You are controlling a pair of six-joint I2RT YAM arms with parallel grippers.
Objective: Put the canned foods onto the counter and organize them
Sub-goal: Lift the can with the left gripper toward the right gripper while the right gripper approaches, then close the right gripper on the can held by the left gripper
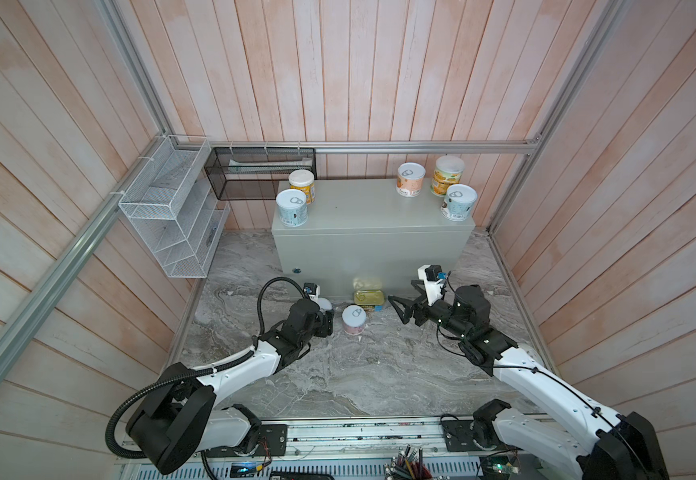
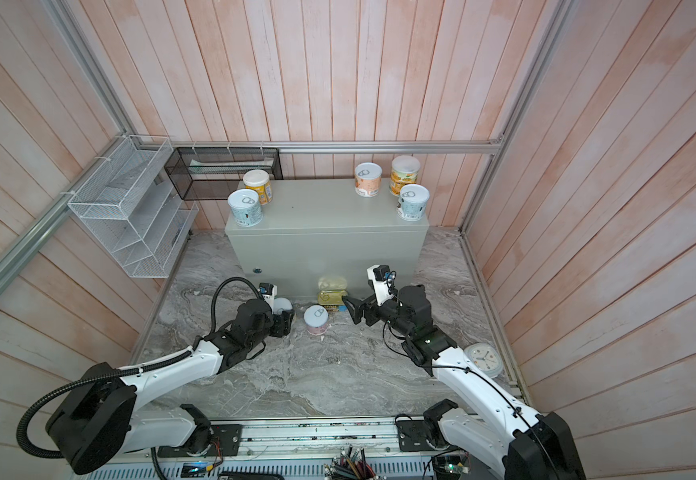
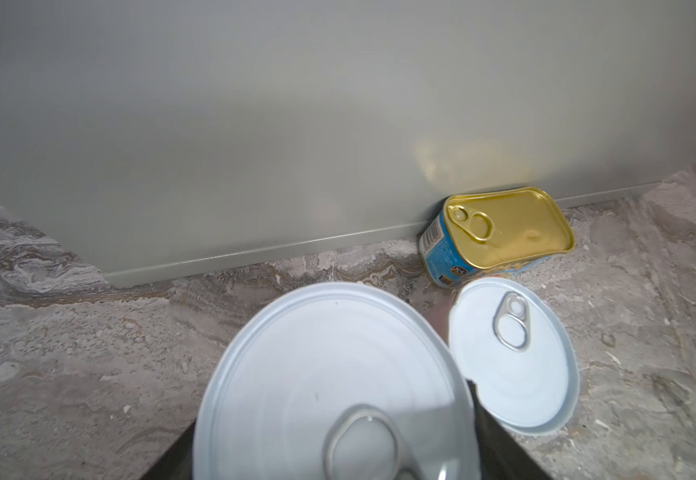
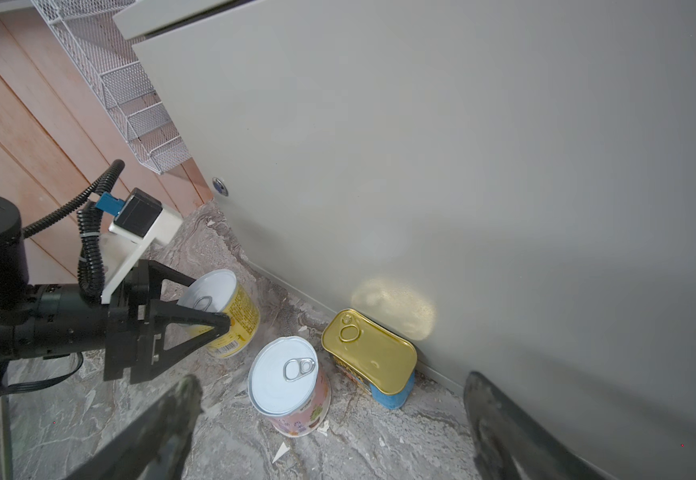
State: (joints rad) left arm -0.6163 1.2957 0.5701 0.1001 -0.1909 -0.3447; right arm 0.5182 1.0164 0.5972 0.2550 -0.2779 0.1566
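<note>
My left gripper (image 1: 324,318) is shut on a yellow-labelled can (image 4: 240,316), which tilts low over the marble; its white top (image 3: 329,386) fills the lower middle of the left wrist view. A pink can (image 1: 354,319) stands just to the right of it. The gold-topped tin (image 1: 369,300) lies against the foot of the counter (image 1: 371,208). On the counter's left end stand a yellow can (image 1: 301,187) and a pale blue can (image 1: 292,208), and three cans (image 1: 411,179) (image 1: 448,174) (image 1: 459,202) are on its right end. My right gripper (image 1: 400,293) is open, low, right of the tin.
A white wire basket (image 1: 167,216) hangs on the left wall and a black mesh basket (image 1: 259,174) on the back rail beside the counter. A round clock (image 2: 483,359) lies by the right arm. Veined marble (image 1: 338,374) covers the floor.
</note>
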